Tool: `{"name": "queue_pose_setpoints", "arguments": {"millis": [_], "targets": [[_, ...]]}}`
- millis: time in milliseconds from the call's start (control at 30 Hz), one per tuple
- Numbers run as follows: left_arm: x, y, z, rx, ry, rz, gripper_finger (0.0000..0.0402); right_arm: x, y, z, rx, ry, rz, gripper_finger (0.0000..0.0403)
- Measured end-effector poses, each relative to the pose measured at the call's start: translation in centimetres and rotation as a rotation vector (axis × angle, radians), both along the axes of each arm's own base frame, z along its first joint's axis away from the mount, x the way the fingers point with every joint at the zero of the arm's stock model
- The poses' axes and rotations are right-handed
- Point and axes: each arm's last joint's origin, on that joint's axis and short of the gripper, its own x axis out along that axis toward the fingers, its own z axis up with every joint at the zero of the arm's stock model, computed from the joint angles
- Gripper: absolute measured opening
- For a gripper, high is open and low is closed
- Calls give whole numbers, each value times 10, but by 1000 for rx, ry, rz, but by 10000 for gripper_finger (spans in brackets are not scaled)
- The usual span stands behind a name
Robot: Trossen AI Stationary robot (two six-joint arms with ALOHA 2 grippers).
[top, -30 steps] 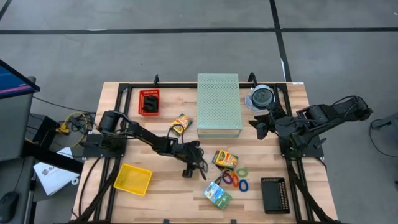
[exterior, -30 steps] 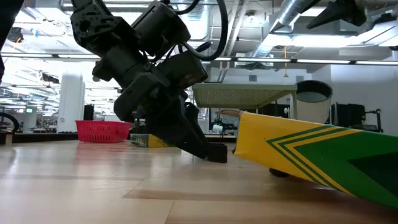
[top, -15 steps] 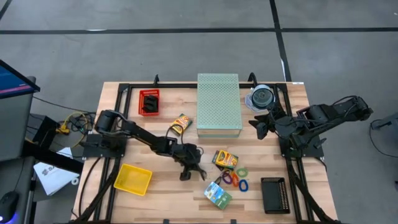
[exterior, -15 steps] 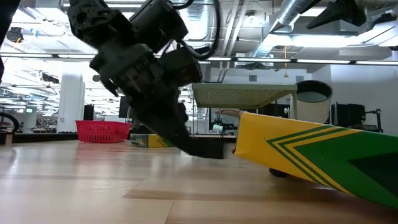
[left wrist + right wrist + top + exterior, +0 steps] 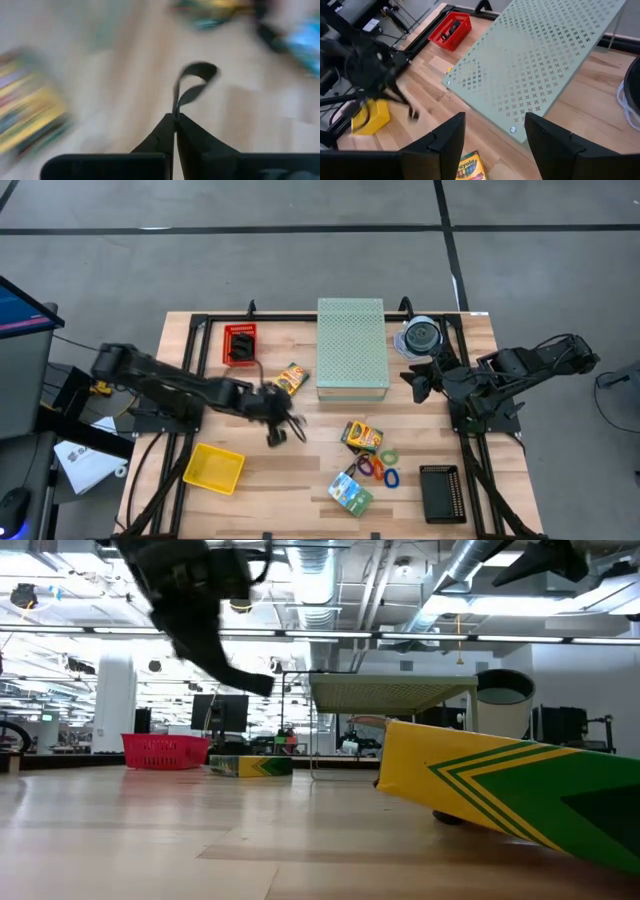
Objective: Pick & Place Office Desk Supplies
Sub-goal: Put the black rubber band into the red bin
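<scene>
A dark elastic loop point(image 5: 192, 85) hangs pinched in the left pincer point(image 5: 174, 120), above the table.

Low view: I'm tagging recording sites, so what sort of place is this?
Probably a robotics lab or open workshop: exposed ceiling ducts, a monitor on benches behind, and a wooden table framed by black rails.

The left gripper point(image 5: 277, 432) has closed, pinching a thin dark loop point(image 5: 192, 86), probably a black elastic band, though motion blur hides detail. It has left the spot beside the crayon box point(image 5: 362, 436) and swung back toward the table's left edge, now between the yellow tray point(image 5: 213, 468) and the small yellow-orange packet point(image 5: 291, 378). It has also lifted clear of the tabletop.
</scene>
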Motion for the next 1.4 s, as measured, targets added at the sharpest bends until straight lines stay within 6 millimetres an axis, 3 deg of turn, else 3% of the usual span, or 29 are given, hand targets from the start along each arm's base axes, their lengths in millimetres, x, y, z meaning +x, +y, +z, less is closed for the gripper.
{"name": "queue_pose_setpoints", "arguments": {"millis": [133,233,367,533,733,867,1100,1400], "targets": [[-42,16,20,49,48,362,1,0,0,0,-9,-3,-10,202],[-64,30,29,81,-13,591,1,0,-1,0,-20,-7,-21,202],[-83,59,31,-3,-87,949,0,0,-1,0,-21,-9,-28,202],[-97,102,25,-51,-99,1204,0,0,-2,0,-17,-12,-37,202],[-112,155,1,-176,-132,1230,0,0,-2,1,-12,-19,-40,202],[-128,178,-15,-292,-180,1234,0,0,-2,1,-5,-23,-45,202],[-140,189,-17,-320,-187,1210,15,0,-2,1,4,-27,-53,202],[-144,187,-10,-261,-227,1234,104,0,-2,0,1,-24,-56,202]]}}
